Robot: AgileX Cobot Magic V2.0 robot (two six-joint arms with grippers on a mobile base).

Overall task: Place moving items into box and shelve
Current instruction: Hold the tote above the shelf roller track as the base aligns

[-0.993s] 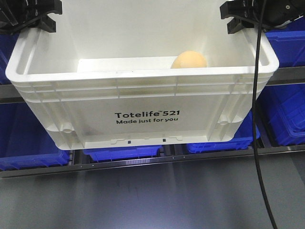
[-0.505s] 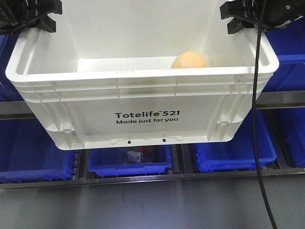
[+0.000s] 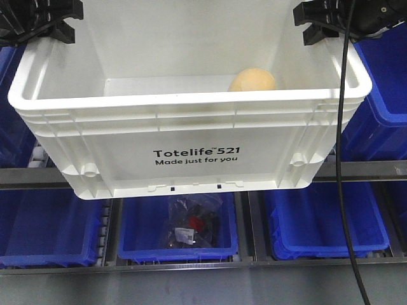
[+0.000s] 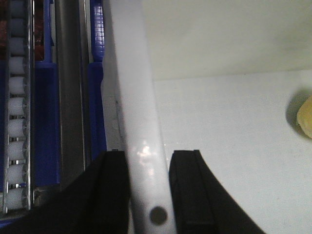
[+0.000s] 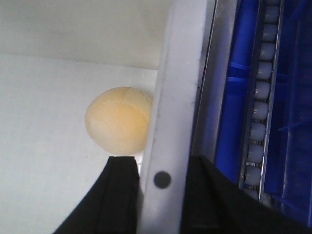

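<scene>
The box point(image 3: 191, 136), an off-white crate printed "Totelife 521", hangs in the air in front of the shelf. My left gripper point(image 3: 43, 24) is shut on its left rim, and the wrist view shows both black fingers pressed against the rim point(image 4: 146, 146), gripper point(image 4: 148, 155). On the opposite side my right gripper point(image 3: 325, 20) is shut on the right rim point(image 5: 170, 122), gripper point(image 5: 162, 163). One moving item, a yellow-orange ball point(image 3: 253, 80), lies on the box floor against the right wall; it also shows as the ball point(image 5: 117, 122) and, at the frame edge, as the ball point(image 4: 306, 116).
Rows of blue bins point(image 3: 321, 222) fill the shelf behind and below the box. The middle bin holds a clear bag of dark and red parts point(image 3: 191, 225). Roller tracks point(image 4: 17, 122) point(image 5: 258, 107) run beside the box. A black cable point(image 3: 340, 165) hangs at the right.
The shelf rails and blue bins have slid downward in the front view while the box and both grippers stay fixed in it. The ball has not moved.
</scene>
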